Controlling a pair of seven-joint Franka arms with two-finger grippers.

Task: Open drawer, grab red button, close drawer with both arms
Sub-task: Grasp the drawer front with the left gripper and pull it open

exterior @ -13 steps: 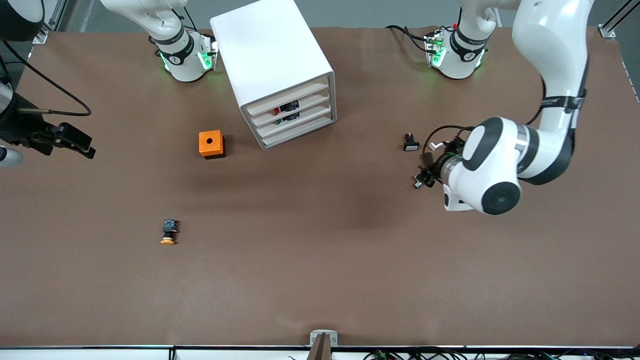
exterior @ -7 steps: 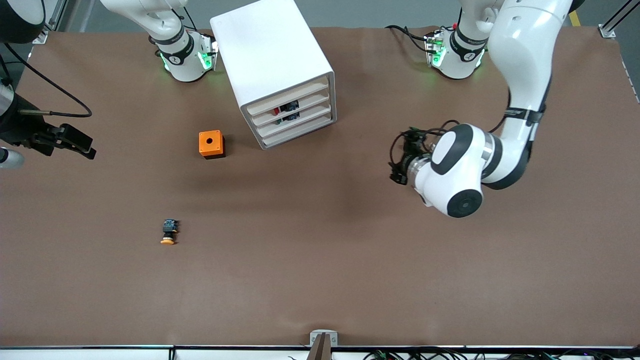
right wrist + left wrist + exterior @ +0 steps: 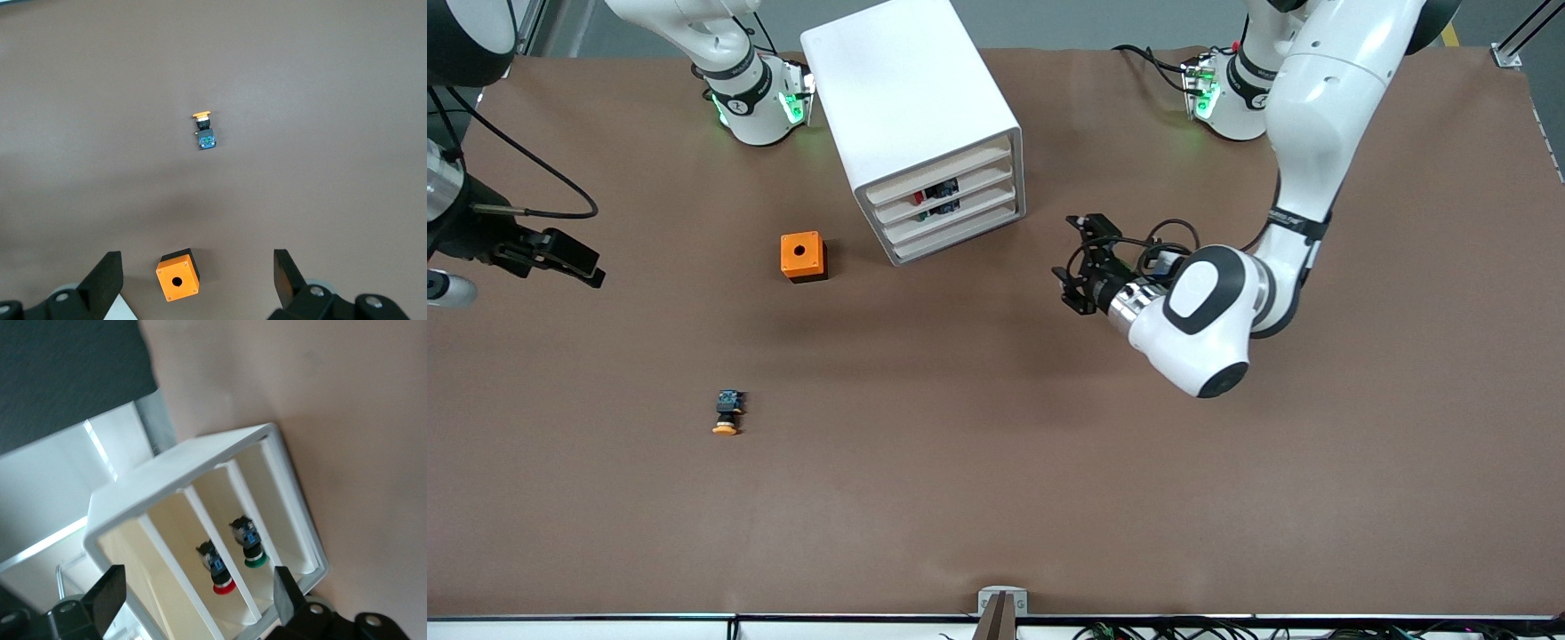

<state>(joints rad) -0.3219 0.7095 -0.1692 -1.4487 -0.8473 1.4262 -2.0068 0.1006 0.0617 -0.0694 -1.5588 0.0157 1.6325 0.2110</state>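
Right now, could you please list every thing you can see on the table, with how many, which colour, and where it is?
cabinet: one, white, four drawers, on the table between the two arm bases.
drawer: one, white, second from the top, closed.
button: one, red cap, inside the drawer.
green-capped button: one, in the drawer just below.
orange cube: one, with a hole, beside the cabinet toward the right arm's end.
orange-capped button: one, nearer the front camera than the cube.
left gripper: one, black, open, in front of the cabinet's drawers, holding nothing.
right gripper: one, black, open, over the table edge at the right arm's end, waiting.
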